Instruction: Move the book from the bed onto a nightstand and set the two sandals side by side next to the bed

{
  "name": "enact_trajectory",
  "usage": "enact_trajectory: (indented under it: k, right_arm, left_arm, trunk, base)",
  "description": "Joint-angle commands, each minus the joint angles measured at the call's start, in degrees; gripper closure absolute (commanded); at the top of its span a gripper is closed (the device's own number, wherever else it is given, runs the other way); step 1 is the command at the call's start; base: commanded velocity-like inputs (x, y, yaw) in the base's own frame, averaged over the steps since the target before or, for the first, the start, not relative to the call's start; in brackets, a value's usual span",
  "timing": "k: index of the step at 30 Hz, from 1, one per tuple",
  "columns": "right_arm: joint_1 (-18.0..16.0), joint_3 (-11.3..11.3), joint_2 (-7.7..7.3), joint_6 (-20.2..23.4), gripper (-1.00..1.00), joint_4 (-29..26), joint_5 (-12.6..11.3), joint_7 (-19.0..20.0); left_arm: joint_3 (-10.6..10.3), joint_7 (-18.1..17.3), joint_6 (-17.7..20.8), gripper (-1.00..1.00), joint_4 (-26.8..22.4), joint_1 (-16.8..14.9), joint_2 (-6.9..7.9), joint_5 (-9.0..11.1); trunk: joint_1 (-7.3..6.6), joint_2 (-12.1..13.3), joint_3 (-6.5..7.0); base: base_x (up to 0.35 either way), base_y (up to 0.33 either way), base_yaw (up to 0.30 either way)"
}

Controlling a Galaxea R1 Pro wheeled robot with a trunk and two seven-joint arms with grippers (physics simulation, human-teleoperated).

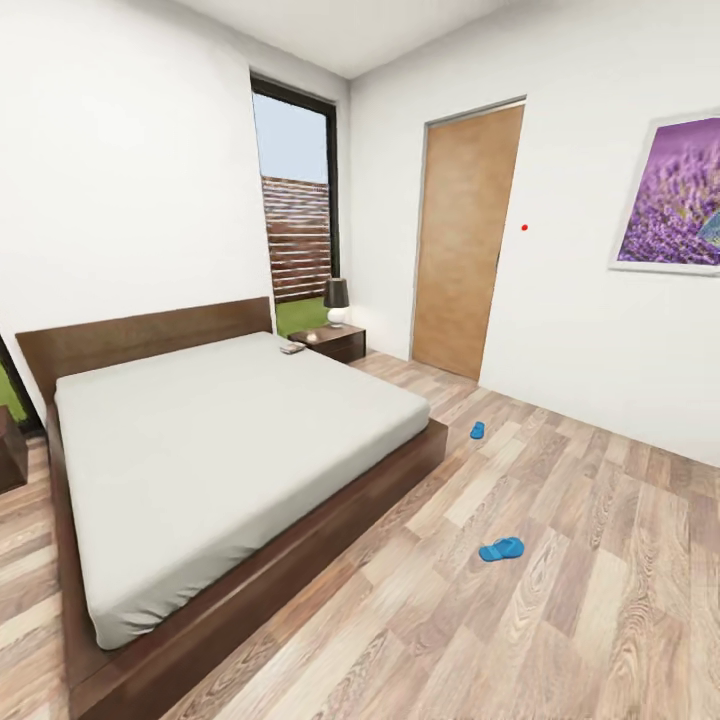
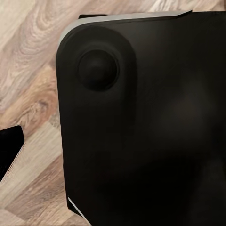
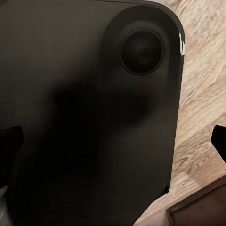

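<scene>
The bed point(image 1: 230, 450), with a grey mattress on a dark wood frame, takes up the left of the head view. The book point(image 1: 291, 347) lies on the mattress's far right corner, beside a nightstand point(image 1: 335, 345) that carries a lamp. A second nightstand point(image 1: 10, 445) peeks in at the left edge. One blue sandal point(image 1: 501, 549) lies on the floor right of the bed's foot, the other sandal point(image 1: 478, 430) farther back. My right gripper point(image 3: 113, 141) hangs open over the robot's black base. My left gripper point(image 2: 113, 150) shows one finger point(image 2: 9, 150) at the frame's edge, spread wide, with nothing held.
A closed wooden door point(image 1: 465, 240) stands in the far wall, with a purple picture point(image 1: 672, 195) on the wall to its right. A tall window point(image 1: 297, 210) is behind the far nightstand. Wood-plank floor point(image 1: 560, 620) stretches right of the bed.
</scene>
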Motion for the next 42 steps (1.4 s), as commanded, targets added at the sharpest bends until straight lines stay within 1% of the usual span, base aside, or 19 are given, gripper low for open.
enact_trajectory:
  k: [1, 42]
  right_arm:
    - [0.0, 0.0, 0.01, 0.0, -1.0, 0.0, 0.0, 0.0]
    - [0.0, 0.0, 0.01, 0.0, -1.0, -0.1, 0.0, 0.0]
  left_arm:
    - [0.0, 0.0, -0.1, -1.0, -0.1, 0.0, 0.0, 0.0]
    - [0.0, 0.0, -0.2, -1.0, -0.1, 0.0, 0.08, 0.0]
  trunk:
    - [0.0, 0.0, -0.04]
    - [0.0, 0.0, -0.04]
  base:
    - [0.0, 0.0, -0.298]
    - [0.0, 0.0, -0.298]
